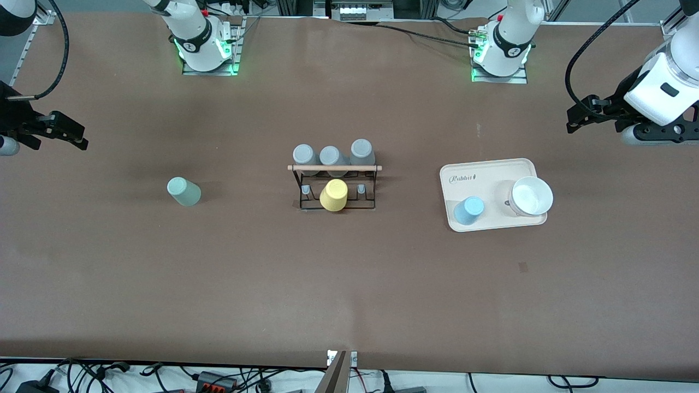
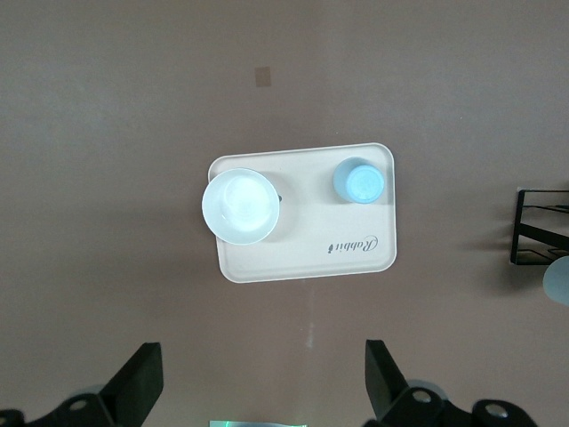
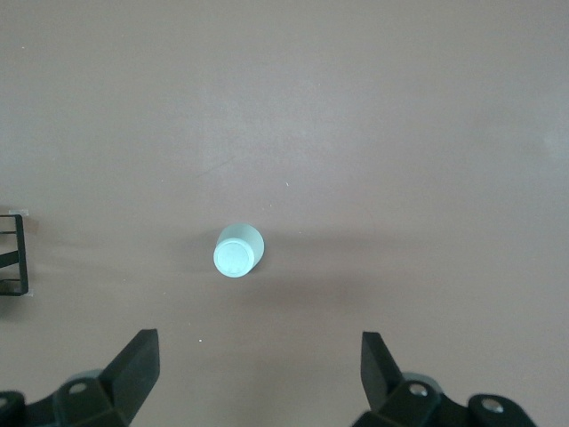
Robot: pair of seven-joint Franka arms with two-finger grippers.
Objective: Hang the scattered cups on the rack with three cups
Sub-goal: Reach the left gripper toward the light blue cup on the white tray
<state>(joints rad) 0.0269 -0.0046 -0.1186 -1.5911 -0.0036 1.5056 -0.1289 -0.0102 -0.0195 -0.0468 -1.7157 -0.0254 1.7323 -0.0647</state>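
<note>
The pale mint green cup (image 1: 183,191) stands on the bare table toward the right arm's end; it also shows in the right wrist view (image 3: 237,251). The light blue cup (image 1: 468,210) stands on a cream tray (image 1: 491,169); it also shows in the left wrist view (image 2: 358,181). The black wire rack (image 1: 334,185) with a wooden bar stands mid-table and holds three grey cups (image 1: 330,155) and a yellow cup (image 1: 333,195). My right gripper (image 1: 76,136) is open and empty, high over the right arm's end of the table (image 3: 258,347). My left gripper (image 1: 570,123) is open and empty, high over the left arm's end (image 2: 264,356).
A wide white bowl (image 1: 531,196) sits on the tray beside the blue cup, and shows in the left wrist view (image 2: 240,206) on the tray (image 2: 302,258). An edge of the rack shows in the left wrist view (image 2: 538,227) and the right wrist view (image 3: 13,253).
</note>
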